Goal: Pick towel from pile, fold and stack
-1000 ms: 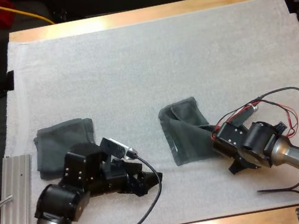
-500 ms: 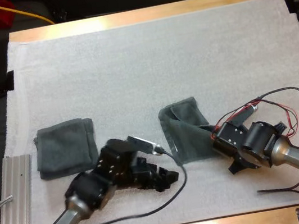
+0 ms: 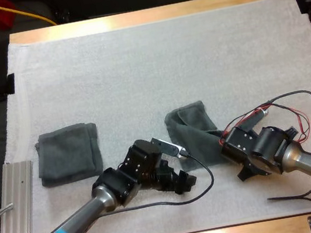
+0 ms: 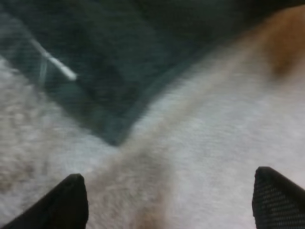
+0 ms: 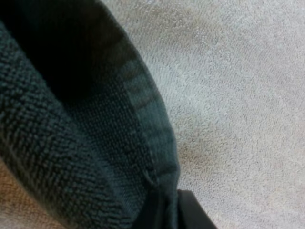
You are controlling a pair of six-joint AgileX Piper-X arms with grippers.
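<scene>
White mat (image 3: 136, 66) bears a folded towel (image 3: 68, 153); left hand (image 3: 184, 183) wide, right hand (image 3: 223, 140) pinching crumpled towel (image 3: 191, 134).

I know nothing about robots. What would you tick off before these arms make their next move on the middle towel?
1. The right gripper holds the crumpled towel: ok, cloth is pinched in it.
2. The left gripper is open: ok, its fingers stand apart.
3. The towel's corner sits between those fingers: not ok, it lies ahead of them on the mat.
4. The crumpled towel lies flat: not ok, a flap is folded over.
5. The folded towel is clear of both arms: ok.
</scene>
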